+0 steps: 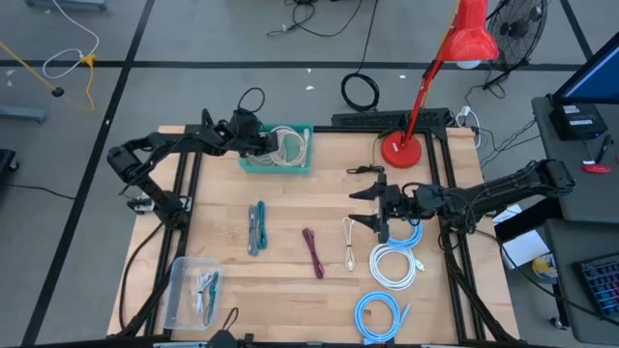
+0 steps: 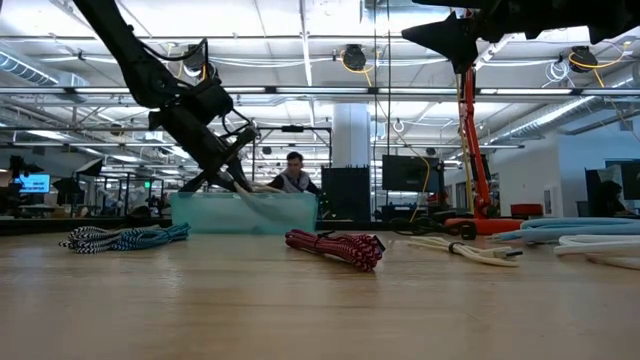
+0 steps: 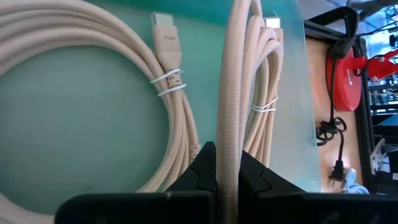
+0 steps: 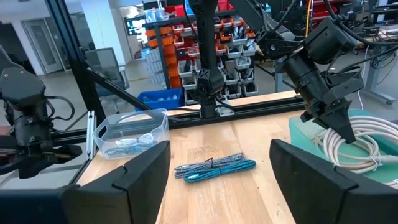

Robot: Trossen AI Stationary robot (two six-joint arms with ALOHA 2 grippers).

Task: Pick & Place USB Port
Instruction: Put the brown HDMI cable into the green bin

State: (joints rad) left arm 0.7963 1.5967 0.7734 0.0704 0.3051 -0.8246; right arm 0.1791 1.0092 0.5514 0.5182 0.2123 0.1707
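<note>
A teal bin (image 1: 290, 161) stands at the table's far edge, holding coiled beige USB cables (image 3: 93, 37) bound with white ties. My left gripper (image 1: 261, 145) reaches into the bin and is shut on a strand of one cable. Right of the table's middle, my right gripper (image 1: 372, 206) hovers open above the table top with nothing between its fingers (image 4: 134, 177). In the right wrist view, my left gripper (image 4: 341, 124) shows over the bin (image 4: 305, 134). My left gripper pinches a single strand of a beige cable's loop (image 3: 227, 143) between its two fingers (image 3: 202, 171). The fingers slant down into the bin from the table's left side, and the strand runs on away between them. The rest of the coil (image 3: 264, 93) lies in the bin.
On the table lie a teal-and-black braided cable (image 1: 256, 228), a maroon cable (image 1: 312, 251), a cream cable (image 1: 348, 244), a white coil (image 1: 395, 264) and blue coils (image 1: 379, 315). A clear box (image 1: 193, 290) sits near left; a red lamp (image 1: 399, 147) stands far right.
</note>
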